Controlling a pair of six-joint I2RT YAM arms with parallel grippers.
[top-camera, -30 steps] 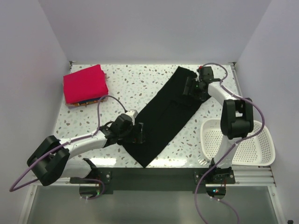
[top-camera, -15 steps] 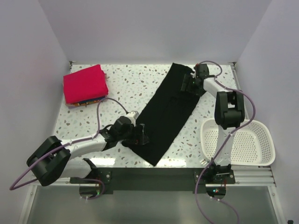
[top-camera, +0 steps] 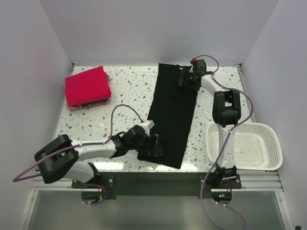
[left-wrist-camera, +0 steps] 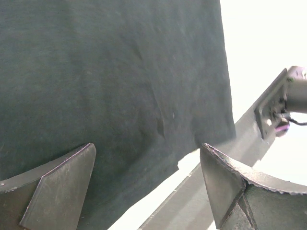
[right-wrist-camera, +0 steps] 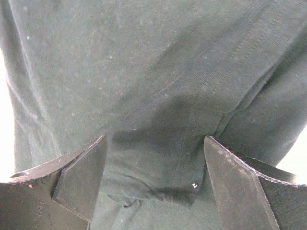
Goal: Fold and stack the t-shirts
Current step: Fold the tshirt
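A black t-shirt (top-camera: 172, 115), folded into a long strip, lies from the table's far edge to its near edge. My left gripper (top-camera: 154, 146) stands open over the strip's near left corner, jaws wide, dark cloth (left-wrist-camera: 110, 72) under and between its fingertips. My right gripper (top-camera: 184, 79) stands open over the far end, and a hemmed fold of the cloth (right-wrist-camera: 144, 62) lies flat between its fingers (right-wrist-camera: 81, 177). At the far left, a folded pinkish-red t-shirt (top-camera: 87, 85) tops a stack, with coloured ones (top-camera: 88, 104) peeking out beneath.
A white mesh basket (top-camera: 268, 143) sits at the near right, beside the right arm's upright link. The speckled table (top-camera: 129, 91) is walled on three sides. A dark rail (top-camera: 158, 179) runs along the near edge, close to the shirt's near hem.
The black shirt swung from a diagonal to nearly straight, far to near. My left gripper moved right and nearer with its corner. My right gripper moved left along the far edge.
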